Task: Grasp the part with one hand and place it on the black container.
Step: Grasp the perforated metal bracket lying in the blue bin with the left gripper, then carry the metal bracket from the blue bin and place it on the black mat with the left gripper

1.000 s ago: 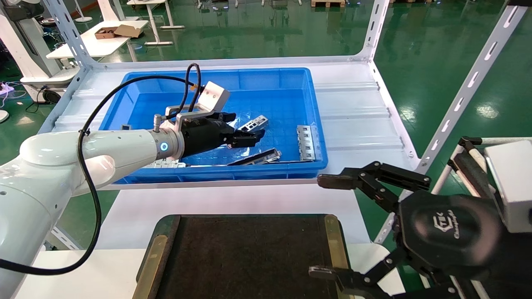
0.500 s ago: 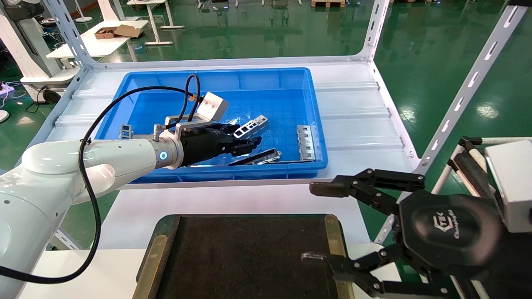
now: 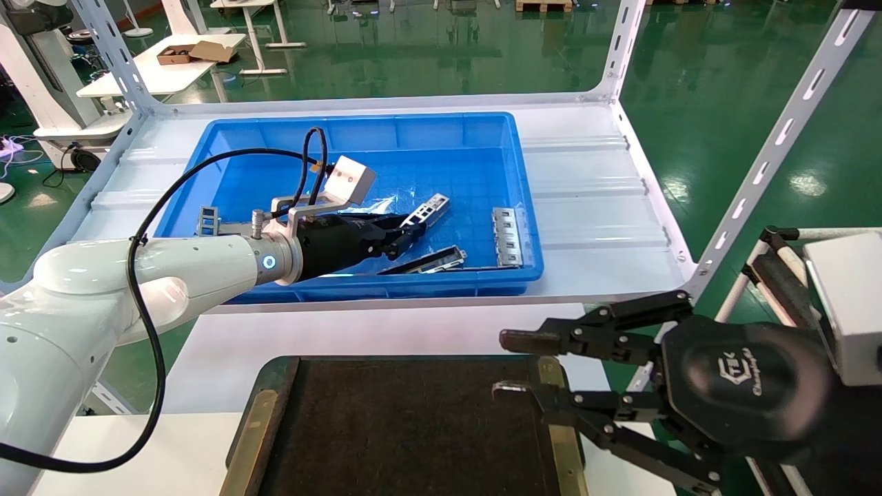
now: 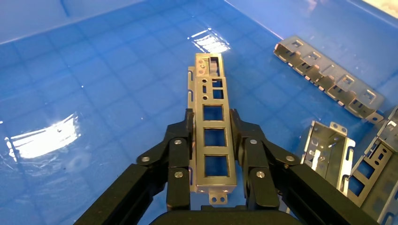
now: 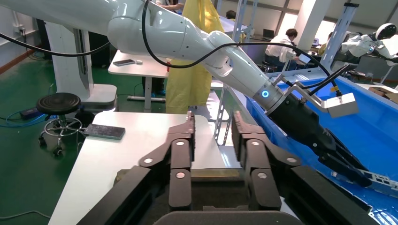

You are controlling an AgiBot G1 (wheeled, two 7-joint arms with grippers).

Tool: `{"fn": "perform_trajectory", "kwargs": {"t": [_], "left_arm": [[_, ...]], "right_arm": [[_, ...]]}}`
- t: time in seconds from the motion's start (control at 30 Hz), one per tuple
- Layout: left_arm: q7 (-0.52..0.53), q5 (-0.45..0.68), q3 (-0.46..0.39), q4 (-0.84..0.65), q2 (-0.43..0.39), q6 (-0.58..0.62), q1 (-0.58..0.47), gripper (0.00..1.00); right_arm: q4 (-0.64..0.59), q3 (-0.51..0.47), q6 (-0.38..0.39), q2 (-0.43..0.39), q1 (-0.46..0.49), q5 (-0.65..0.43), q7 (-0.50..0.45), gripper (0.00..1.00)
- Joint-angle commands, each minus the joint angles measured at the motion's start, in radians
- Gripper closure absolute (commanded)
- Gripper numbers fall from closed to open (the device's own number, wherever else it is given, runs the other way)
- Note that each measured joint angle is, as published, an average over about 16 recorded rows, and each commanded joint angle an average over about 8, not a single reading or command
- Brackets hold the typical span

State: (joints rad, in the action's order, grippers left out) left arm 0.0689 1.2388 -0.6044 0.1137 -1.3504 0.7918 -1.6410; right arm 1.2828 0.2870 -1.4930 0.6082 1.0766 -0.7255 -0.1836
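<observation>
Part (image 4: 212, 126): silver-grey bracket with a row of rectangular windows, pinched along its long edges between the two black fingers (image 4: 178, 154) of the left gripper (image 4: 212, 140). Its far end points away from the wrist, over the floor of the blue bin (image 3: 482, 131). In the head view the part (image 3: 428, 209) juts out beyond the left gripper (image 3: 400, 238), tilted, its far tip still low; whether the near end touches the bin floor I cannot tell.

Other metal pieces lie in the bin: a bracket with four tabbed windows (image 3: 506, 236) near the right wall, a dark narrow strip (image 3: 431, 260) by the front wall, another windowed piece (image 3: 207, 220) at the left side. The left wrist view shows the long tabbed bracket (image 4: 328, 77) and two smaller pieces (image 4: 328, 150) close beside the gripper.

Black container (image 3: 406, 427): flat tray on the white table (image 3: 372, 331) in front of the bin, olive-gold strips along its side edges, matte dark surface. Nothing lies on its visible part.

Right gripper (image 3: 513, 365) hangs above the tray's right edge, fingers (image 3: 530, 341) a narrow gap apart, holding nothing. Its round black housing bears a pale logo with a line of small lettering under it, too small to read. In the right wrist view a dark phone (image 5: 104, 131) lies on a white table behind.
</observation>
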Motion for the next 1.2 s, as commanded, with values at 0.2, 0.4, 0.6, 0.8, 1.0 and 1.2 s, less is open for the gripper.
{"fn": "perform_trajectory", "kwargs": {"t": [0.2, 0.4, 0.6, 0.8, 1.0, 1.2], "left_arm": [[0.011, -0.035, 0.013, 0.004, 0.008, 0.022, -0.025, 1.0], [0.003, -0.082, 0.039, 0.009, 0.045, 0.133, -0.057, 1.0], [-0.009, -0.13, 0.067, 0.034, 0.103, 0.302, -0.059, 1.0], [0.001, -0.162, 0.08, 0.093, 0.158, 0.465, -0.025, 1.0], [0.046, -0.194, 0.089, 0.213, 0.214, 0.589, 0.055, 1.0], [0.123, -0.236, 0.09, 0.408, 0.285, 0.708, 0.18, 1.0]], "right_arm": [[0.0, 0.0, 0.0, 0.0, 0.0, 0.0, 0.0, 1.0], [0.0, 0.001, 0.0, 0.0, 0.0, 0.001, 0.0, 1.0], [0.0, 0.001, 0.001, -0.001, 0.0, 0.001, 0.001, 1.0], [0.0, 0.002, 0.001, -0.001, 0.0, 0.001, 0.001, 1.0], [0.0, 0.002, 0.001, -0.001, 0.0, 0.001, 0.001, 1.0], [0.0, 0.002, 0.001, -0.001, 0.001, 0.002, 0.001, 1.0]]}}
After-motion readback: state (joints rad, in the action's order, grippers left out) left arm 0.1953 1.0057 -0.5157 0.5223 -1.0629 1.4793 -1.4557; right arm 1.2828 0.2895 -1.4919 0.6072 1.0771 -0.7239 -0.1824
